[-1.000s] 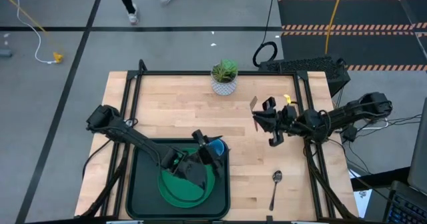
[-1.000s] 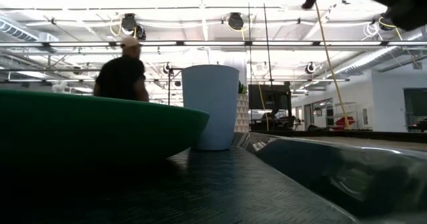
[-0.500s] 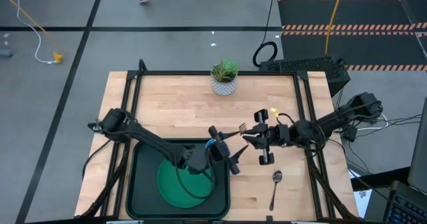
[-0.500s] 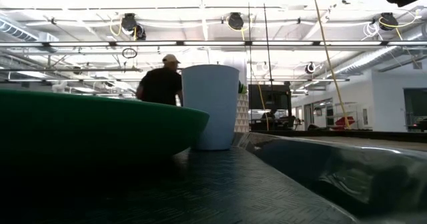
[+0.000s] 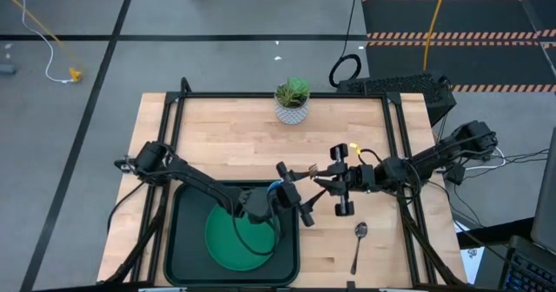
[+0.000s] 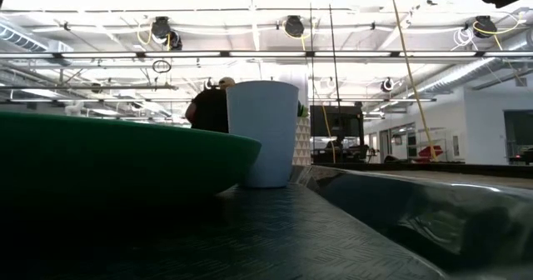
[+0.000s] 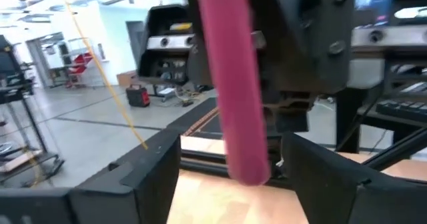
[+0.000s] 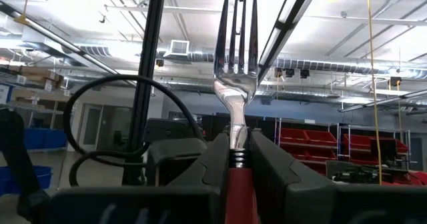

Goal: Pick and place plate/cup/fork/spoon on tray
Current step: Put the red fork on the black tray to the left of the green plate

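Pink-handled and steel-tined, the fork (image 8: 235,84) stands clamped between the two fingers of the right end effector (image 5: 323,181), its tines pointing up in the right wrist view. In the high view that end effector hangs over the middle of the counter (image 5: 226,144), just off the tray's far right corner, and the fork (image 5: 311,169) sticks out from it toward the left arm.

The left end effector (image 5: 292,193) sits right beside it, over the same tray corner, with its fingers spread apart. In the left wrist view the pink handle (image 7: 233,84) hangs down between those spread fingers (image 7: 147,184), and whether it touches them cannot be told.

The dark tray (image 5: 187,240) lies at the counter's near left corner. The green plate (image 5: 230,240) rests inside it, and the light-blue cup (image 6: 263,132) stands on the tray floor just behind the plate's rim, near the tray's far right corner; from above the cup (image 5: 276,188) is mostly covered by the left arm.

The spoon (image 5: 358,244) lies on bare wood toward the near right corner, well apart from the tray. A potted plant (image 5: 293,99) stands at the far edge. A person (image 6: 211,107) shows in the room behind the cup.
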Robot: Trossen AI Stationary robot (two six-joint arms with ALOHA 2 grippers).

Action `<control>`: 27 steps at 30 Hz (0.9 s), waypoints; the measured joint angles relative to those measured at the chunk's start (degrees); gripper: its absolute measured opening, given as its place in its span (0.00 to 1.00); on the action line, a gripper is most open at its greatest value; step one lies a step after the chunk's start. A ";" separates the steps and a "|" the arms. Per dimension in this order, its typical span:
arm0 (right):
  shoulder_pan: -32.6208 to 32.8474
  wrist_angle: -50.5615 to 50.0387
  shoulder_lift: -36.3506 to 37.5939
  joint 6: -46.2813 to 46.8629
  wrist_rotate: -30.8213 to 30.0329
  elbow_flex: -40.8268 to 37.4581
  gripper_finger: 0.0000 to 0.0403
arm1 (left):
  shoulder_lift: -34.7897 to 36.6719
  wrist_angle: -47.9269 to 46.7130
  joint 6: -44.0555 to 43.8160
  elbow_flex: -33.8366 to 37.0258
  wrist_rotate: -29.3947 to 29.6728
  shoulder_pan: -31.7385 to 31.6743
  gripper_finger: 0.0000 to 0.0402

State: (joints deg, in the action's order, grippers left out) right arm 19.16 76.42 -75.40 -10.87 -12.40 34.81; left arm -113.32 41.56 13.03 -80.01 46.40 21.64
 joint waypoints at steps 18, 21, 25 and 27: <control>-0.02 -0.56 0.02 -1.23 0.34 -0.04 0.08 | 0.04 -0.78 -0.43 0.00 -0.12 0.19 0.18; -0.02 -1.09 0.02 -1.03 0.39 -0.04 0.08 | 0.33 -1.29 0.21 0.02 1.47 0.61 0.18; -0.02 -0.86 0.13 -0.89 0.53 -0.04 0.11 | 1.90 -4.82 0.00 0.04 2.14 1.07 0.17; -0.02 -1.00 0.10 -0.67 0.47 -0.04 0.13 | 2.83 -6.88 0.03 0.08 2.29 1.46 0.16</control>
State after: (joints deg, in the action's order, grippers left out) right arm 19.14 75.43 -75.30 -11.54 -11.93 34.76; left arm -110.49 34.67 13.06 -79.93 48.69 23.09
